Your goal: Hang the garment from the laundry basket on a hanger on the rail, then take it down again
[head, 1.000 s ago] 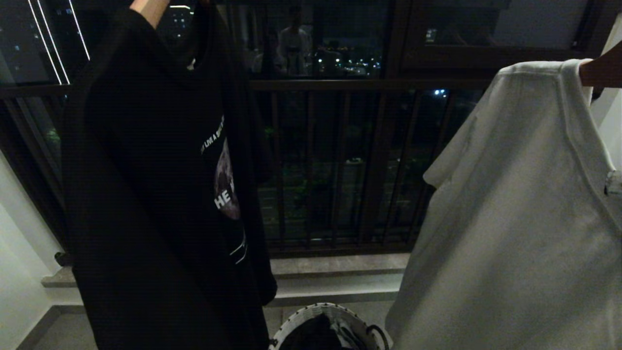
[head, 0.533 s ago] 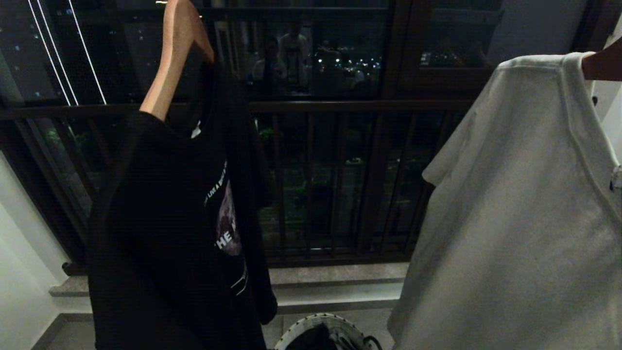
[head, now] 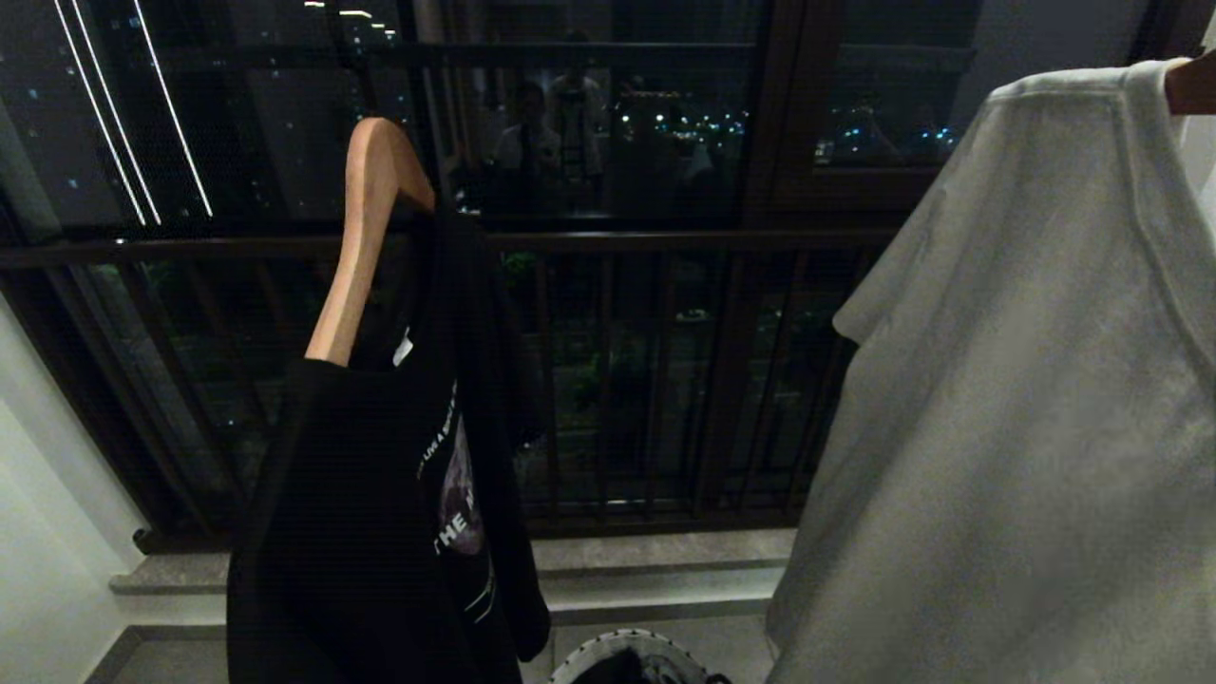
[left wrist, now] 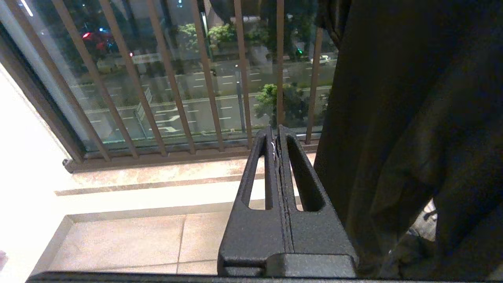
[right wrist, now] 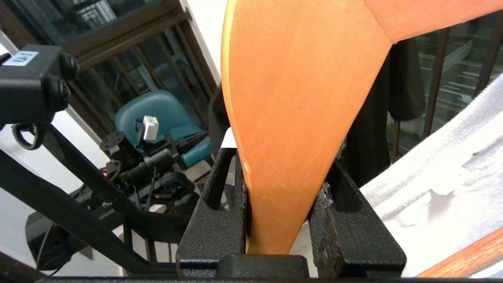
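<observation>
Right gripper (right wrist: pixel 281 196) clamps wooden hanger (right wrist: pixel 298 118).

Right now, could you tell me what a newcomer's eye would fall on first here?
A big white T-shirt fills the right of the head view, and a black T-shirt hangs crooked from a pale wooden hanger on the left. In the right wrist view, the right tool clamps a broad orange wooden hanger.

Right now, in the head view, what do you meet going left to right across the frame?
Wooden hanger → black T-shirt → laundry basket at the bottom edge → white T-shirt.
</observation>
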